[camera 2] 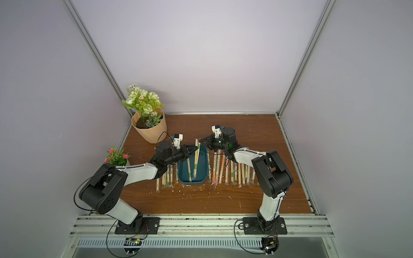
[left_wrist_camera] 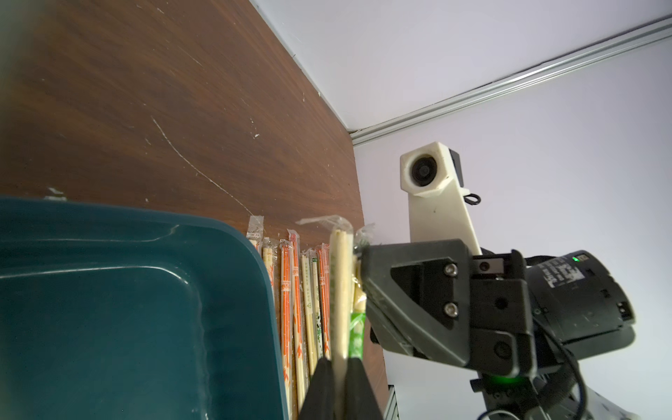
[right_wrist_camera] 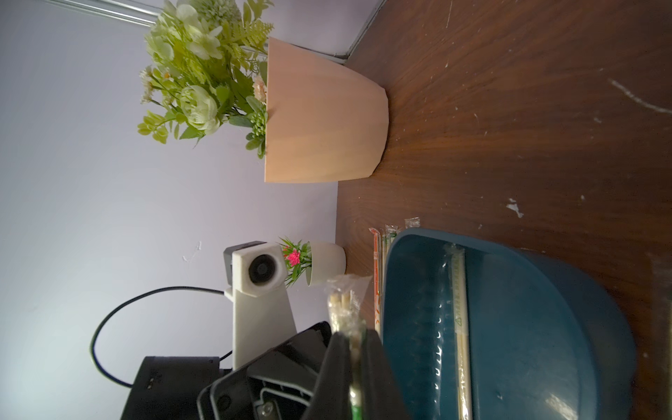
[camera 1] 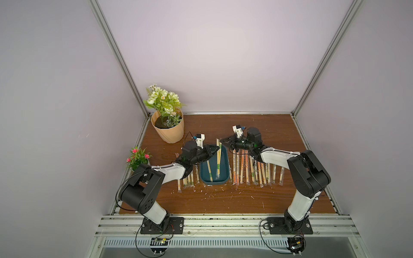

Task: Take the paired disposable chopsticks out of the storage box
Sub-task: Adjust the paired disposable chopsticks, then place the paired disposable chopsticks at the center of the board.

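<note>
Two chopstick pairs lean up out of the teal tray in both top views, far ends over its far rim; third pair flat inside; loose pairs in rows on the table either side

Left wrist view: left gripper clenched on a pale pair, right gripper touching the green-labelled pair beside it

Right wrist view: right gripper clamped on the green-labelled pair, tray just beside it; peach flower pot well apart, by the wall
</note>
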`<move>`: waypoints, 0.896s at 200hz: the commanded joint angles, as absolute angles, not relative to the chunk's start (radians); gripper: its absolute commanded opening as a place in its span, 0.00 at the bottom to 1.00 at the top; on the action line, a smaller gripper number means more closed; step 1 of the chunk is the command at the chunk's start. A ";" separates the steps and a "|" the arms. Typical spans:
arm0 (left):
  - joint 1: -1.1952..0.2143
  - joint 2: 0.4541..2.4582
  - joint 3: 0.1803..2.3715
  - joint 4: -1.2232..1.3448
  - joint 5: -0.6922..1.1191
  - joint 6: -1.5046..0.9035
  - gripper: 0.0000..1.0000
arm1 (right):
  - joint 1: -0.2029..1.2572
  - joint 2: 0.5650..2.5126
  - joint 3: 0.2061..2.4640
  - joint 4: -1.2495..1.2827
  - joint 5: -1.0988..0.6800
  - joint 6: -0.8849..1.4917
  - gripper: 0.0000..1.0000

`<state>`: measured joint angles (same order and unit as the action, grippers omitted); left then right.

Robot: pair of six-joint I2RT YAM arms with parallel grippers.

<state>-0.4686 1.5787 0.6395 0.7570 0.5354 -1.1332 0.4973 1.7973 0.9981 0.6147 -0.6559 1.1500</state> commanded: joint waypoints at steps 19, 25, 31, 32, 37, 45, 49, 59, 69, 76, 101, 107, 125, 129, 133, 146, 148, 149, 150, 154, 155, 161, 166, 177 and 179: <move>-0.444 1.529 0.682 0.637 0.502 -1.049 0.06 | 0.482 1.723 0.980 0.548 -0.623 1.078 0.00; -0.441 1.524 0.684 0.630 0.503 -1.044 0.06 | 0.479 1.719 0.978 0.543 -0.621 1.074 0.00; -0.437 1.520 0.686 0.622 0.502 -1.040 0.06 | 0.477 1.715 0.976 0.537 -0.619 1.070 0.00; -0.437 1.518 0.686 0.620 0.502 -1.039 0.06 | 0.477 1.713 0.977 0.536 -0.618 1.069 0.00; -0.434 1.514 0.689 0.612 0.501 -1.036 0.06 | 0.475 1.709 0.976 0.529 -0.615 1.064 0.00; -0.433 1.509 0.691 0.601 0.496 -1.031 0.06 | 0.472 1.705 0.978 0.518 -0.611 1.058 0.00; -0.433 1.505 0.692 0.597 0.494 -1.031 0.06 | 0.472 1.704 0.979 0.514 -0.609 1.054 0.00; -0.427 1.499 0.696 0.574 0.492 -1.021 0.06 | 0.468 1.700 0.978 0.508 -0.611 1.051 0.00; -0.417 1.486 0.703 0.539 0.494 -1.005 0.05 | 0.463 1.691 0.977 0.503 -0.607 1.051 0.00; -0.404 1.471 0.704 0.510 0.494 -0.989 0.04 | 0.459 1.684 0.978 0.493 -0.605 1.044 0.00; -0.344 1.397 0.705 0.393 0.484 -0.934 0.01 | 0.444 1.667 0.994 0.443 -0.593 1.012 0.00; -0.327 1.377 0.707 0.355 0.481 -0.915 0.01 | 0.441 1.665 0.997 0.435 -0.594 1.007 0.00; -0.277 1.322 0.717 0.227 0.449 -0.847 0.01 | 0.434 1.661 1.007 0.408 -0.590 0.989 0.00; -0.267 1.312 0.723 0.192 0.440 -0.825 0.01 | 0.433 1.661 1.007 0.404 -0.588 0.987 0.00; -0.260 1.304 0.733 0.149 0.423 -0.800 0.00 | 0.432 1.660 1.008 0.400 -0.587 0.983 0.00; -0.239 1.286 0.770 -0.007 0.352 -0.714 0.00 | 0.431 1.660 1.008 0.393 -0.586 0.974 0.00; -0.237 1.283 0.775 -0.028 0.338 -0.704 0.00 | 0.431 1.661 1.008 0.393 -0.586 0.974 0.00; -0.236 1.283 0.777 -0.038 0.332 -0.698 0.01 | 0.431 1.661 1.008 0.392 -0.585 0.973 0.00; -0.235 1.282 0.780 -0.050 0.325 -0.692 0.01 | 0.431 1.661 1.008 0.391 -0.586 0.973 0.00; -0.232 1.277 0.790 -0.097 0.290 -0.672 0.01 | 0.431 1.663 1.008 0.391 -0.587 0.972 0.00; -0.231 1.278 0.794 -0.109 0.277 -0.666 0.01 | 0.431 1.664 1.008 0.391 -0.587 0.971 0.00; -0.227 1.276 0.810 -0.175 0.221 -0.639 0.00 | 0.431 1.666 1.008 0.391 -0.589 0.970 0.00; -0.224 1.273 0.821 -0.228 0.175 -0.618 0.00 | 0.431 1.667 1.008 0.391 -0.589 0.969 0.00; -0.221 1.276 0.844 -0.328 0.064 -0.584 0.01 | 0.431 1.672 1.008 0.389 -0.594 0.968 0.00; -0.220 1.277 0.848 -0.348 0.041 -0.580 0.01 | 0.431 1.672 1.009 0.389 -0.595 0.969 0.00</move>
<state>-0.2382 1.2850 0.7959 -0.0128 0.2939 -0.7380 0.4332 1.7054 0.9768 0.3912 -0.5983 1.0012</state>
